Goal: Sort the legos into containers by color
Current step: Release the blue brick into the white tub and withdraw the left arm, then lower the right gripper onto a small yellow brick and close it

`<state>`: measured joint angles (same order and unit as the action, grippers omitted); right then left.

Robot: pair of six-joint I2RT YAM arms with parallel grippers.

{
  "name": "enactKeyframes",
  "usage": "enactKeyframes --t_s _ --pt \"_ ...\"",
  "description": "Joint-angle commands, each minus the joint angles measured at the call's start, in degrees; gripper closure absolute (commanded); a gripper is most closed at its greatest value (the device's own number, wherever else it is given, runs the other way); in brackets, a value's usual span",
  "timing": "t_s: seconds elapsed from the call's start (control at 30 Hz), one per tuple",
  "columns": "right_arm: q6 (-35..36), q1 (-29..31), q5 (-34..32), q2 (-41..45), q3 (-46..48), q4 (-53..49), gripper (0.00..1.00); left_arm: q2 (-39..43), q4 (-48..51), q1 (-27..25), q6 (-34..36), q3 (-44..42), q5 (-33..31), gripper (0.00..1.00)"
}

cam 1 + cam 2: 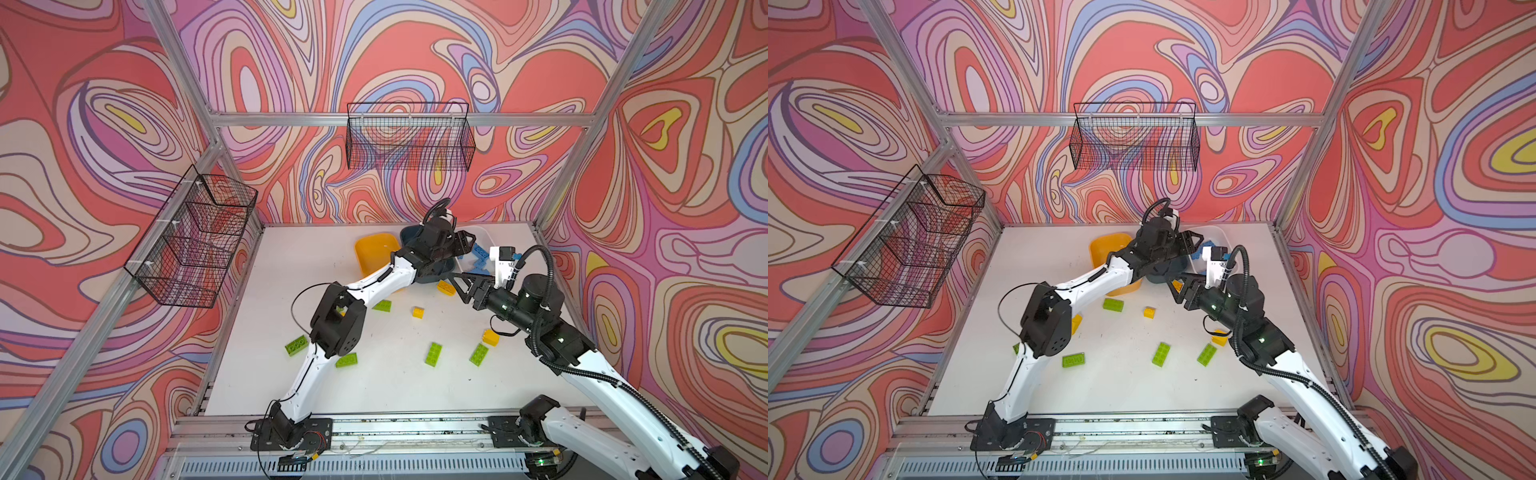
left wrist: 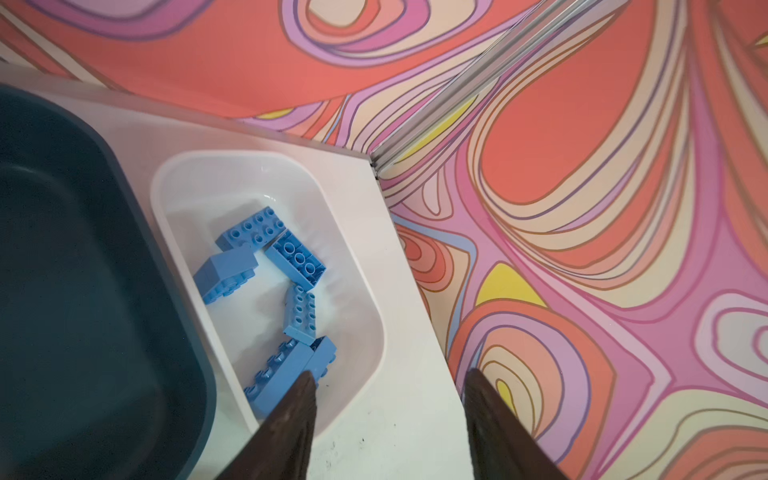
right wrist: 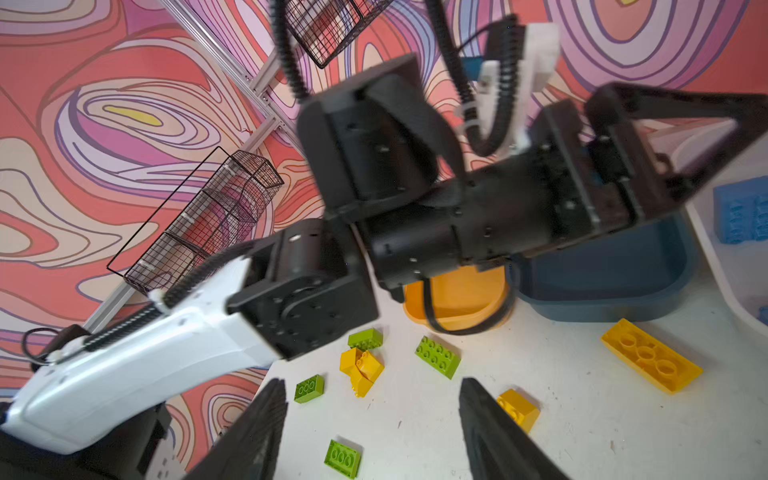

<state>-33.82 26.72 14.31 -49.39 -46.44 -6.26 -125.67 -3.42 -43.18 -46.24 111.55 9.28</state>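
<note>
My left gripper [image 2: 388,374] hangs open and empty over the near rim of a white container [image 2: 166,183] that holds several blue legos [image 2: 257,232]. In a top view this gripper [image 1: 467,243] is at the back of the table, beside a dark blue container [image 1: 436,272]. A yellow container [image 1: 374,249] stands to its left. My right gripper [image 3: 372,381] is open with nothing between its fingers, above the table near a flat yellow lego [image 1: 445,287]. Green legos [image 1: 433,354] [image 1: 296,345] and yellow legos [image 1: 418,312] [image 1: 490,337] lie scattered on the white table.
Black wire baskets hang on the left wall [image 1: 195,241] and the back wall [image 1: 409,137]. Aluminium frame posts stand at the table's corners. My left arm's elbow [image 1: 336,320] hovers over legos at mid-left, with the right arm [image 1: 561,345] at the right edge.
</note>
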Motion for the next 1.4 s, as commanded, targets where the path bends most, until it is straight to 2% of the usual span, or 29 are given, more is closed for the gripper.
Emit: enactKeyframes --t_s 0.0,0.2,0.53,0.6,0.67,0.83,0.93,1.1,1.2,1.27,1.37 --pt "4.2 0.3 -4.4 -0.1 -4.0 -9.3 0.30 11.4 -2.1 1.2 4.6 -9.1 -5.1 0.42" --pt "6.9 0.3 -9.9 0.2 -5.6 -16.8 0.30 30.7 2.1 4.5 7.8 -26.1 -9.1 0.43" --pt "5.0 0.3 -23.3 -3.6 -0.2 -22.2 0.29 56.7 23.5 7.8 15.7 -41.2 -18.6 0.39" --pt "3.9 0.3 -26.7 -4.9 1.3 -22.7 0.27 60.8 27.4 8.0 17.3 -43.4 -20.5 0.35" --pt "3.5 0.2 -29.2 -6.7 2.2 -23.3 0.24 64.8 30.4 8.0 18.3 -45.7 -23.2 0.26" --pt "2.6 -0.7 -32.4 -9.8 4.1 -23.2 0.19 74.6 35.3 8.2 19.8 -51.5 -28.8 0.08" --pt "2.0 -2.6 -33.0 -10.7 4.5 -23.6 0.17 79.4 38.6 8.2 20.2 -53.8 -31.8 0.01" --pt "2.7 -9.8 -30.0 -12.2 5.1 -24.1 0.17 85.3 40.8 8.3 19.8 -58.4 -35.2 0.00" --pt "3.2 -12.2 -30.1 -14.5 5.7 -24.3 0.17 87.1 39.7 8.5 18.1 -61.3 -33.5 0.00" --pt "2.6 -12.4 -30.3 -15.8 6.8 -23.8 0.17 87.1 39.6 8.5 18.2 -61.1 -31.4 0.00" --pt "0.7 -12.4 -29.3 -16.5 9.1 -22.5 0.17 86.6 41.1 8.4 18.5 -60.0 -31.5 0.00"
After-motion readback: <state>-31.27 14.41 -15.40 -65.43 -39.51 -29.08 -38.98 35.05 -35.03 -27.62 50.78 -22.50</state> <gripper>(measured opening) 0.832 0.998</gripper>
